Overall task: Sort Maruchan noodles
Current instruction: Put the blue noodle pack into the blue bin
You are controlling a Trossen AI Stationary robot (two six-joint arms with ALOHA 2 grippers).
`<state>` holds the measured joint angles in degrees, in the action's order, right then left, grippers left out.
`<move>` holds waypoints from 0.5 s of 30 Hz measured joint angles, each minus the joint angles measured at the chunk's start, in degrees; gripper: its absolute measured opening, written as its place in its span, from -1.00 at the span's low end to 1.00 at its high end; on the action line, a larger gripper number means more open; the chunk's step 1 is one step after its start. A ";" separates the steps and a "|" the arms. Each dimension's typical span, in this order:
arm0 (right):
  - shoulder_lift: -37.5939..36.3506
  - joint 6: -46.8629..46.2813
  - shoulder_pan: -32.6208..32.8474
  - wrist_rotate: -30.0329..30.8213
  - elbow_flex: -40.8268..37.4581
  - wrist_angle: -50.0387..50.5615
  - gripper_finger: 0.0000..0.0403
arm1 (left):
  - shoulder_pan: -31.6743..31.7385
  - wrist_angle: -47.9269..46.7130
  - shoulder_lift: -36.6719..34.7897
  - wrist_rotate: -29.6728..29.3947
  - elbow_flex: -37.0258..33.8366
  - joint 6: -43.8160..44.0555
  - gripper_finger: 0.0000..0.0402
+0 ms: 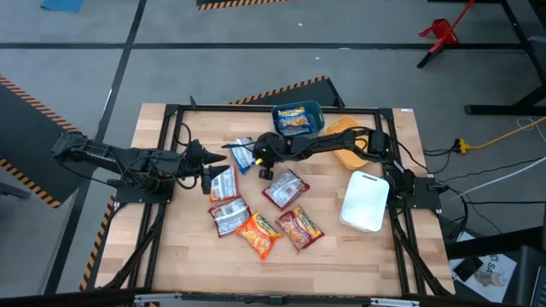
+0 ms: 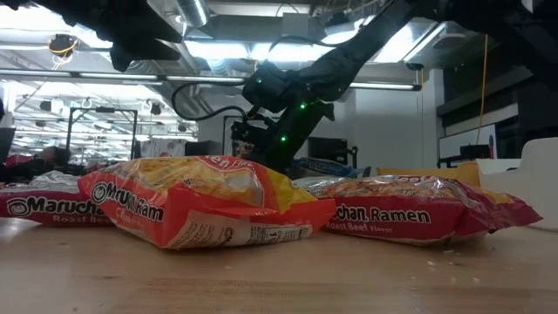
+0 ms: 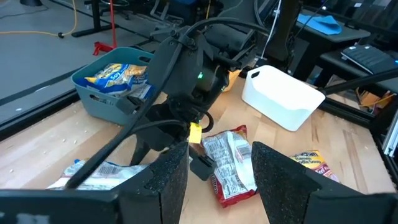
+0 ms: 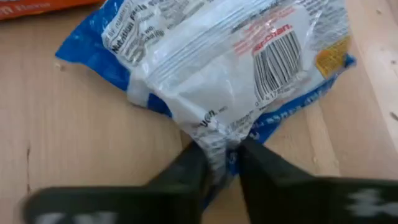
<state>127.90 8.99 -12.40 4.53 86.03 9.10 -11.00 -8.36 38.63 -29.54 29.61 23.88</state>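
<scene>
The right gripper (image 4: 217,163) is closing on the edge of a blue packet (image 4: 217,68), which lies barcode side up on the wooden table (image 1: 358,264). In the high view that gripper (image 1: 258,153) sits mid-table with the blue packet (image 1: 243,155) right at its tips. Just behind it, toward the far edge, is the teal bin (image 1: 298,119) with a blue-and-yellow packet already inside (image 1: 295,121). Off to its arm side there's an orange bin (image 1: 348,143), mostly covered by the arm, and beyond that a white bin (image 1: 365,200).

On the near side of the gripper the rest of the noodles are scattered: a red-and-silver packet (image 1: 285,189) closest, two more silver-backed ones (image 1: 223,184) (image 1: 229,216) off to the side, then an orange packet (image 1: 259,234) and a red packet (image 1: 299,227) nearest the front edge.

The left gripper (image 1: 205,176) hangs out beside the pile, fingers (image 3: 280,180) spread apart with nothing in them.
</scene>
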 joint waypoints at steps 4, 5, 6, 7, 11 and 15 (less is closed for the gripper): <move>-0.17 -1.27 0.22 -0.36 0.50 1.87 -0.95 | 0.00 0.02 0.00 0.13 0.00 0.02 -0.16; -0.35 -2.10 0.46 -0.59 0.47 2.20 -0.94 | 0.00 0.02 0.00 0.31 0.00 0.04 -0.16; -0.63 -2.62 0.48 -0.61 0.44 2.60 -0.92 | 0.00 0.00 0.00 0.45 0.00 0.10 -0.16; -1.06 -2.80 0.54 -0.62 0.37 3.00 -0.92 | 0.00 0.00 0.00 0.52 0.00 0.35 -0.16; -3.85 -4.10 1.04 -1.15 0.34 5.06 -0.98 | 0.00 0.00 0.00 0.51 0.00 1.25 -0.16; -7.46 -6.23 1.18 -1.17 0.34 7.05 -0.99 | 0.00 0.02 0.00 0.59 0.00 1.27 -0.16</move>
<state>120.43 2.76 -11.22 3.36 86.37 16.15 -11.00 -8.34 38.63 -28.95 29.61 25.15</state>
